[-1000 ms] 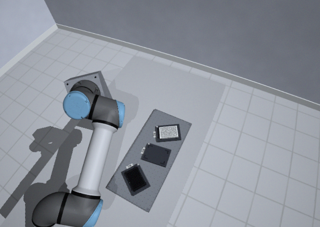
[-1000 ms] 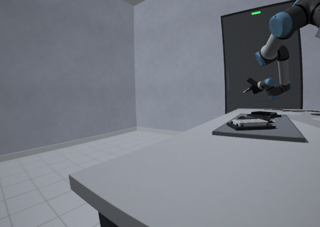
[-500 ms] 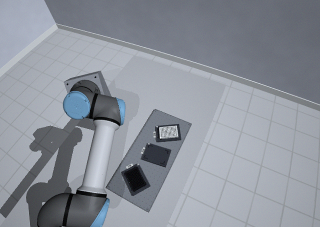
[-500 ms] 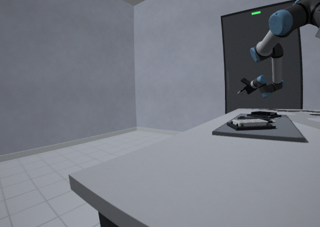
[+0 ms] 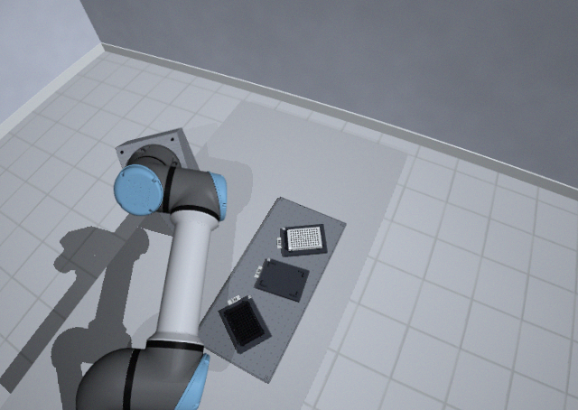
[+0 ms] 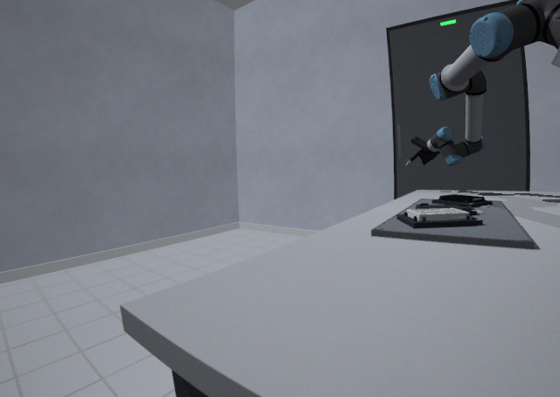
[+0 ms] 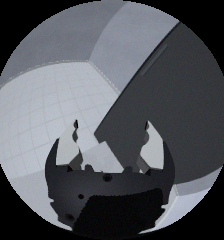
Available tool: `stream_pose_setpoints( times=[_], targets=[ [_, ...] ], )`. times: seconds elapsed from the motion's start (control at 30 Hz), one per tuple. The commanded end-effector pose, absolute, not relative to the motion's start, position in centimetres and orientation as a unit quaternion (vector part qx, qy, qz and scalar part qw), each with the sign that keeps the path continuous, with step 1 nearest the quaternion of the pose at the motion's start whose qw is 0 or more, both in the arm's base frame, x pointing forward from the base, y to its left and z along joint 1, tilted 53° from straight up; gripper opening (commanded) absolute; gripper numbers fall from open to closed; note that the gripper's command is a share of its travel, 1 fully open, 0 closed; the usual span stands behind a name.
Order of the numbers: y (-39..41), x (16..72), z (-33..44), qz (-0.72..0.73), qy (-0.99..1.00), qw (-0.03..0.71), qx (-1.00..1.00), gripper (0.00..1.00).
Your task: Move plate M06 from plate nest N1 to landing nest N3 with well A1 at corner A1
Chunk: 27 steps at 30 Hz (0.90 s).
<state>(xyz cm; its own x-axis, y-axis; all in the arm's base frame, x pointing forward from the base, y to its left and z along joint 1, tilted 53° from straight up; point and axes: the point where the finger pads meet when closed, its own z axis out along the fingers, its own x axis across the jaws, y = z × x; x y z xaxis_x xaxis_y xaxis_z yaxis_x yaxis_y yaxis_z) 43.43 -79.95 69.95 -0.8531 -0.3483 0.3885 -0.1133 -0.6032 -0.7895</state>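
– Gripper state is requested.
– The jaws are seen spread wide, and nothing is held between them. In the exterior view the gripper is carried in the air in front of the dark door, well above and apart from the table.
– Plate M06 is to be located.
– Two plates are seen on the grey perforated board, each seated in its own nest: a white well plate at one end and a black well plate at the other. An empty dark nest lies between them. The labels are too small to be read, so it cannot be told which plate is M06. Neither plate is touched by the gripper.
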Motion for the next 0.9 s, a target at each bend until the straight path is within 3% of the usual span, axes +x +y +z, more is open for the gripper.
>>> stream_pose_setpoints(
  times=[0.0,0.87],
  targets=[
    [-79.6,44.9,70.3,-0.848,0.452,0.074,-0.265,0.82],
    [-75.4,52.7,69.4,-0.78,0.536,0.116,-0.301,0.82]
  ],
)
